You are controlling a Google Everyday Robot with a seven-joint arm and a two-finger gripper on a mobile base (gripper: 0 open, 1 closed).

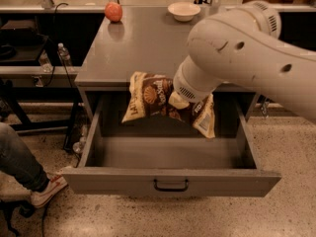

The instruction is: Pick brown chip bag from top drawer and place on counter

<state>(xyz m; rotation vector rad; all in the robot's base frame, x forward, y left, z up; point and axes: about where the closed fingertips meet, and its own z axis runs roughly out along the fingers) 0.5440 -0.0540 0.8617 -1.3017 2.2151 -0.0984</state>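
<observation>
The brown chip bag (153, 97) hangs in the air above the open top drawer (170, 180), level with the front edge of the counter (143, 43). Its tan ends droop left and right. My gripper (178, 102) is at the bag's middle, under the big white arm, and holds it up; the fingers show below the wrist. The drawer is pulled out and its floor shows bare. Its dark handle (171, 185) is at the front middle.
A red apple (113, 11) and a white bowl (183, 11) sit at the back of the counter. A person's leg and shoe (29, 177) are at the lower left. A water bottle (64, 57) stands on a left shelf.
</observation>
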